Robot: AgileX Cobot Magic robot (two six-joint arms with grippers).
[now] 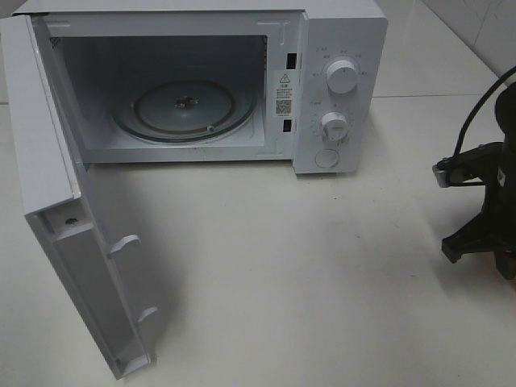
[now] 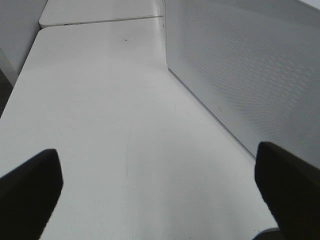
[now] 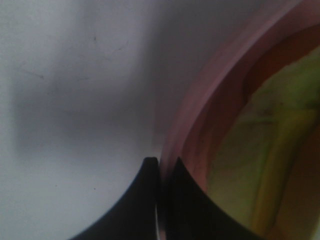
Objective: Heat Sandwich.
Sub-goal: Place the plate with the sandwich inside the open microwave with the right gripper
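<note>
- Exterior high: microwave (image 1: 339, 48) is standing with door (image 1: 56, 201) swung open, turntable (image 1: 187, 109) bare; sandwich isn't showing, right arm (image 1: 484, 201) is running off frame.
- Left wrist: left fingers (image 2: 30, 192) are hanging wide apart over the worktop (image 2: 125, 100), holding nothing, beside a perforated white panel (image 2: 240, 75).
- Right wrist: right fingers (image 3: 185, 205) are pinching together on the pink plate (image 3: 200, 95) rim; sandwich (image 3: 260, 150) is sitting on it, blurred. Risk: thin edge grip, plate tipping, sandwich sliding off.
</note>
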